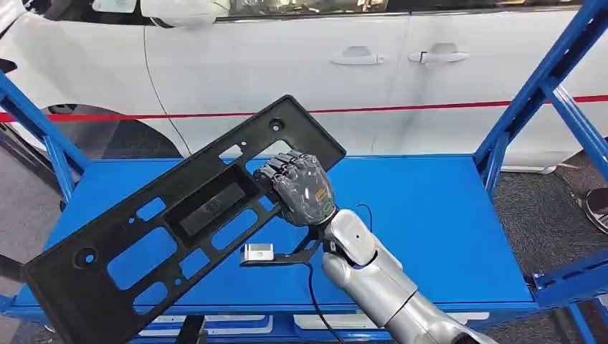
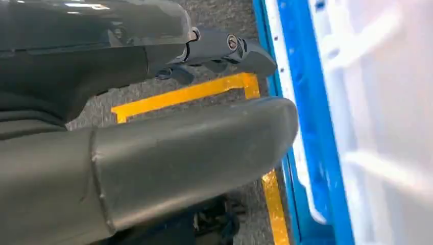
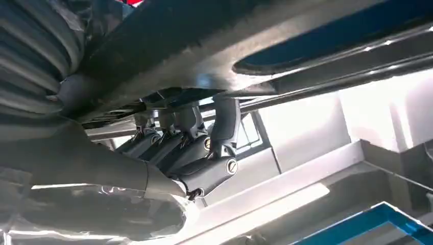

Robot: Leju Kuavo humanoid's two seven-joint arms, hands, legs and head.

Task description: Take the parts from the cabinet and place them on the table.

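Note:
A long black plastic panel [image 1: 143,244] with several cutouts hangs tilted over the blue table [image 1: 430,215], its lower end past the table's front left corner. My right hand [image 1: 301,190] grips the panel near its upper end, fingers wrapped over one edge. In the right wrist view the dark fingers [image 3: 194,138] hook onto the panel's underside [image 3: 214,46]. My left hand [image 2: 127,148] hangs beside the table's blue edge [image 2: 311,127] over the floor, holding nothing, fingers [image 2: 224,48] stretched out away from the thumb.
A white car [image 1: 358,64] with a red stripe stands right behind the table. Blue frame posts rise at the left [image 1: 43,136] and right [image 1: 545,86] ends. Yellow tape [image 2: 184,94] marks the grey floor by the table.

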